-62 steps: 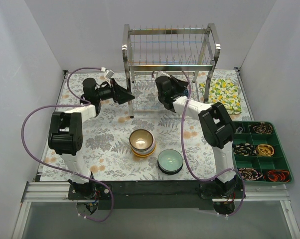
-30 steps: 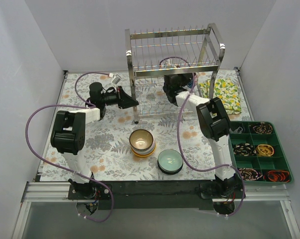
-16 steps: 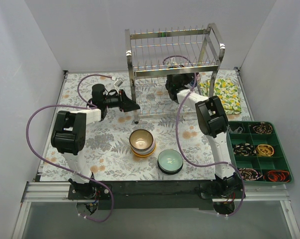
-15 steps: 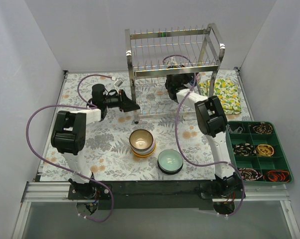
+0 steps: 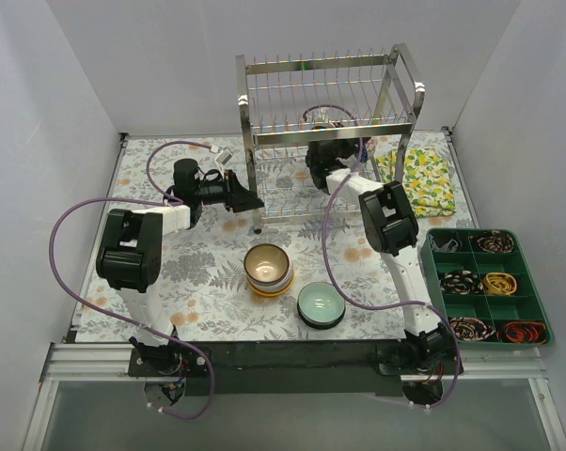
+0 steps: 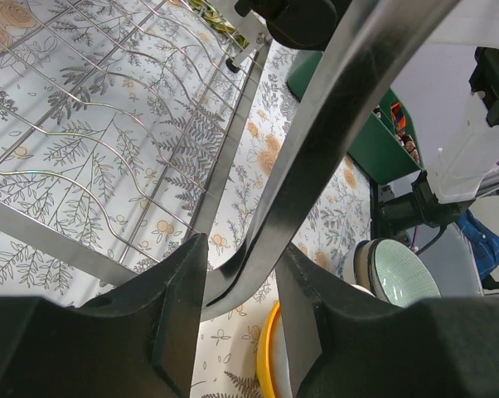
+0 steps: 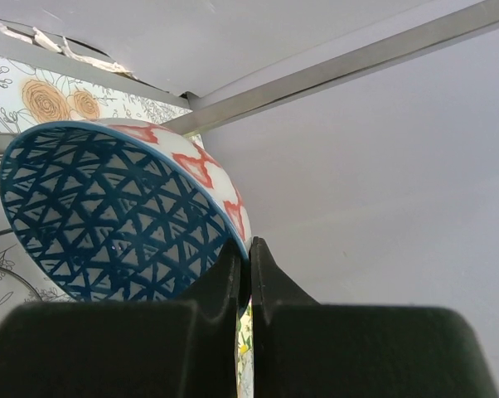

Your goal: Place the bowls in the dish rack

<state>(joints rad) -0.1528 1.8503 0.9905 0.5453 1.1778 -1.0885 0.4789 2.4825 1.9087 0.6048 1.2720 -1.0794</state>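
Observation:
The steel dish rack (image 5: 321,94) stands at the back centre. My left gripper (image 5: 243,198) is at its front-left post; in the left wrist view the fingers (image 6: 239,290) are around that shiny post (image 6: 316,149). My right gripper (image 5: 332,141) reaches into the rack under the top tier and is shut on the rim of a blue-patterned bowl (image 7: 117,215), held on edge. That bowl is mostly hidden by wires from above. A stack with a brown-glazed bowl (image 5: 269,264) on top and a teal bowl (image 5: 320,303) sit on the mat.
A green compartment tray (image 5: 537,305) with small items sits at the right. A lemon-print cloth (image 5: 417,178) lies right of the rack. Purple cables loop from both arms. Grey walls enclose the table on three sides.
The rack has shifted slightly right and forward. My left gripper has moved onto its front-left post. My right gripper has carried the bowl further back in the rack.

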